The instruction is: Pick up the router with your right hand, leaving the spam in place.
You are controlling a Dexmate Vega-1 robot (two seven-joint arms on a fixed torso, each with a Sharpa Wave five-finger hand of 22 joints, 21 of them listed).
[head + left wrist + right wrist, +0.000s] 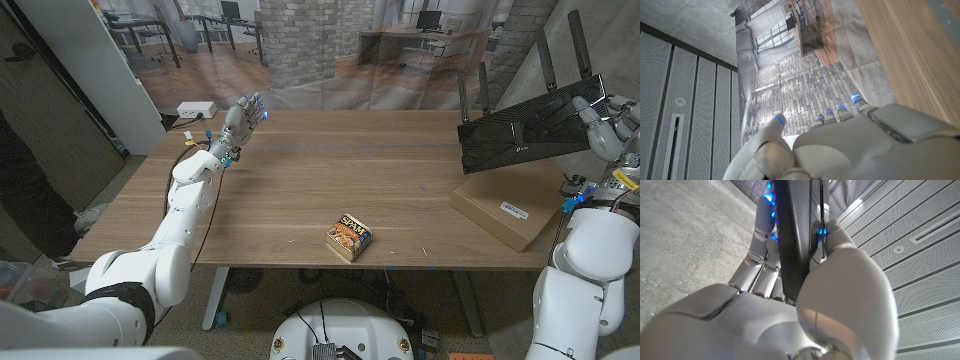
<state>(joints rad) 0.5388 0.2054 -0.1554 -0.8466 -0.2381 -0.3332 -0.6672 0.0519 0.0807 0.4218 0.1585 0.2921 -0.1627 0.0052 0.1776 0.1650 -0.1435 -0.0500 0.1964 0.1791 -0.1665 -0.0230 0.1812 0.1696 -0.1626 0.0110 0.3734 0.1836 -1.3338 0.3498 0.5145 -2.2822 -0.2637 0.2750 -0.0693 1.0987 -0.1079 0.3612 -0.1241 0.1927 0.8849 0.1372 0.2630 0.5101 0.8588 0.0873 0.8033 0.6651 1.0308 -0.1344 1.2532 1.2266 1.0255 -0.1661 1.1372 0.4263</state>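
Both hands are raised: the right hand (612, 122) grips the black router (525, 130), held tilted in the air above a cardboard box (505, 212), while the left hand (243, 119) hovers spread and empty over the desk (330, 170), spam (349, 237) near the front edge.

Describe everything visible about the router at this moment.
The router is a flat black box, plastic by its look, with several thin antennas standing up from its back edge. It is off the table, tilted, its right end higher. The right hand grips that right end; in the right wrist view the body sits edge-on between thumb and fingers. It hangs above a cardboard box at the table's right edge, apparently not touching it.
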